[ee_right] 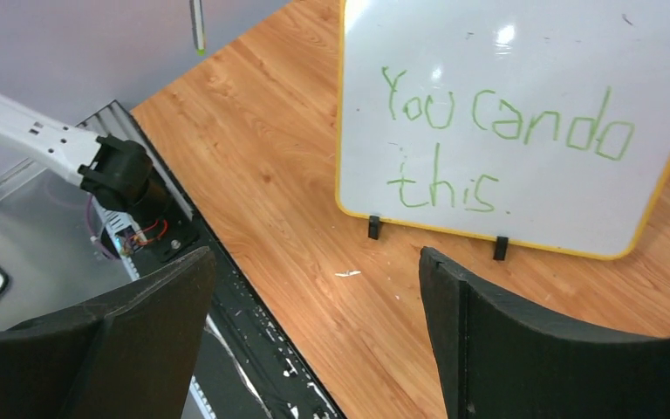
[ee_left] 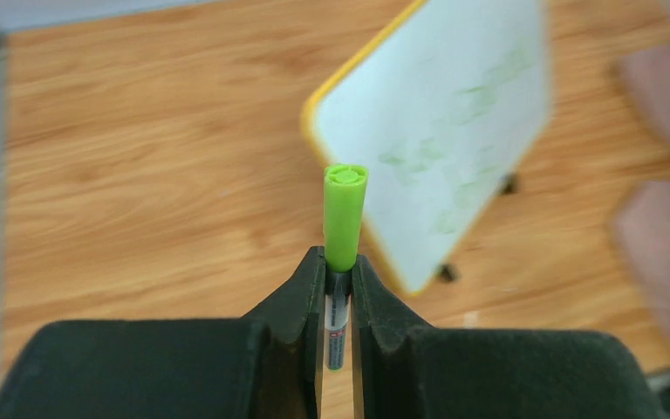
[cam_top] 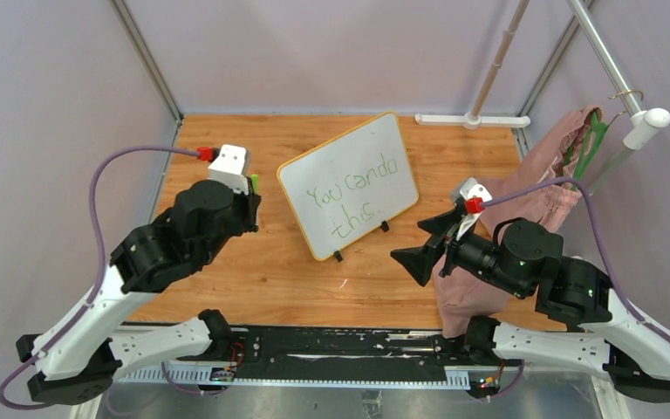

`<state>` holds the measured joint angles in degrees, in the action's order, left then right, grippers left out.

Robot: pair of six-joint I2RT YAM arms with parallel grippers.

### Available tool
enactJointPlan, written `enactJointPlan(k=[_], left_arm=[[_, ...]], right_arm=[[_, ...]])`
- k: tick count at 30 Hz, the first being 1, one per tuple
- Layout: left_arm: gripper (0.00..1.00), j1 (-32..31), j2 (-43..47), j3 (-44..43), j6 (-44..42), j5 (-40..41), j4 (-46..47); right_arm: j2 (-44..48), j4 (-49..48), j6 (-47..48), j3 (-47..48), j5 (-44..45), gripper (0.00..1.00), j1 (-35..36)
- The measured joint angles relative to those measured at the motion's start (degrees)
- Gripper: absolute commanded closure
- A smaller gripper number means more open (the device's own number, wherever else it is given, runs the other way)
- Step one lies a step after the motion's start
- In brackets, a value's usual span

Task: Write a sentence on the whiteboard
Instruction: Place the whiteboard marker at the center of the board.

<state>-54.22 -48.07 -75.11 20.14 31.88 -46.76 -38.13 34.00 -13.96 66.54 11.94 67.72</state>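
Top external: pink cloth [cam_top: 548,153] right of whiteboard [cam_top: 349,157], white stand [cam_top: 472,120] behind it.

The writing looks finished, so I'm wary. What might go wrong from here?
The whiteboard stands on two small feet, so a bump from the open right gripper might topple it or smear the sentence. The left gripper pinches the marker by its barrel, green cap sticking out; it might pivot or slip.
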Motion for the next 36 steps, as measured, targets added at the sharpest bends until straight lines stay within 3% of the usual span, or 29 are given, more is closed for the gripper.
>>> enactJointPlan(k=[4, 8, 13, 20, 27, 36], left_arm=[[1.0, 9.2, -5.42, -0.04, -4.02, 3.17, -8.39], [1.0, 17.42, -11.02, 2.01, -6.16, 1.53, -10.84], [1.0, 27.91, -18.01, 6.84, -6.67, -4.46, -8.92], [1.0, 43.06, -37.48, 6.78, -5.97, -15.3, -2.78], [1.0, 46.23, -53.94, -1.88, -7.21, -19.21, -0.83], [1.0, 46.8, -64.59, -10.08, -9.05, -18.91, -0.46]], right_arm=[[0.94, -0.09, 0.28, -1.36, 2.71, 0.11, 0.0], [-0.33, -0.09, 1.11, -2.47, 3.32, 0.1, 0.0], [-2.14, -0.2, 2.08, -4.2, 3.32, 0.09, 0.0], [-3.91, -0.33, 3.56, -7.56, 4.04, 0.09, 0.0], [-3.93, -0.61, 7.41, -8.04, 4.7, 0.1, 0.0], [-1.99, -1.7, 11.76, -8.72, 8.09, 0.11, 0.0]])
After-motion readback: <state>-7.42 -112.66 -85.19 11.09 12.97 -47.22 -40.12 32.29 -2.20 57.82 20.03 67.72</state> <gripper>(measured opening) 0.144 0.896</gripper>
